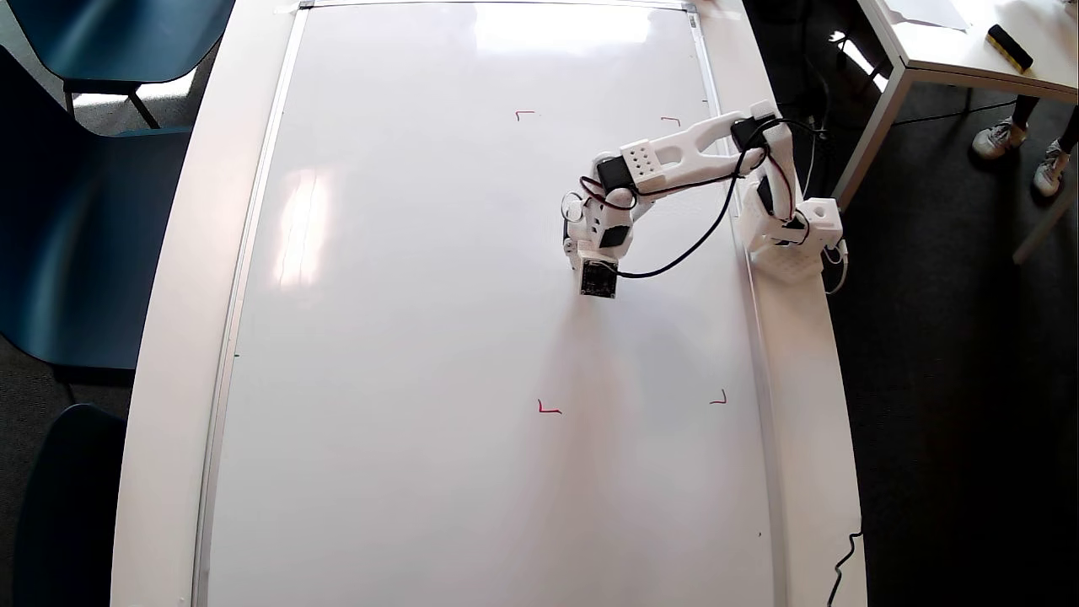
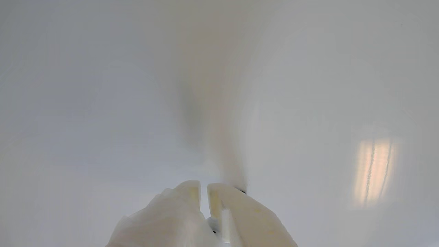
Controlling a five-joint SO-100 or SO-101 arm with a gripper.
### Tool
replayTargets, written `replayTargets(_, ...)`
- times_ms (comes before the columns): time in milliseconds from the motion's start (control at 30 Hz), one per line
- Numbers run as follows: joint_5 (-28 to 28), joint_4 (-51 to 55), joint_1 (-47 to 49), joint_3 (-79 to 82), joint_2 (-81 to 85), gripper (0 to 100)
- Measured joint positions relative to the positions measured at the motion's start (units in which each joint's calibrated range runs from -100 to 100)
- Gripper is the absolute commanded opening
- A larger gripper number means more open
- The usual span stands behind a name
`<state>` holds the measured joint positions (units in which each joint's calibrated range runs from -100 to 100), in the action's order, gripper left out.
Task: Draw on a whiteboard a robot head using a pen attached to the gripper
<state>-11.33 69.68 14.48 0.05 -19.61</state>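
Evidently nothing has been drawn yet: in the overhead view the whiteboard [image 1: 405, 337] is bare of any blue line, and the only marks on it are four small red corner marks [image 1: 549, 409] that frame a patch on its right-hand part. No robot head, not even a first stroke, shows in either view, so the whole sketch looks to be still ahead.

The white arm reaches out from its base [image 1: 792, 236] at the board's right frame, with black cables [image 1: 700, 240] looping along it, and its gripper [image 1: 590, 253] hangs over the board inside the framed patch, nearer the upper two red marks than the lower two. A small black camera block [image 1: 598, 279] sits at its lower end.

From the wrist view the gripper [image 2: 204, 187] shows two pale fingers [image 2: 185, 199] drawn nearly together, only a thin slit between them, and I cannot tell whether they clamp anything. The pen itself I cannot make out for certain; a tiny dark speck at the right finger's tip may be its end, close to the glossy surface, with a soft shadow streaking away from it. Whether the tip touches the board cannot be told.

My judgement: the task is at its start, the arm placed to begin the outline, everything left to do
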Motion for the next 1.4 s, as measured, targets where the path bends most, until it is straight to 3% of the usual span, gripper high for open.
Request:
replayTargets(700,0.11,-0.84,-0.08,23.12,17.62,1)
replayTargets(1400,10.04,-1.18,-0.98,39.38,28.63,1)
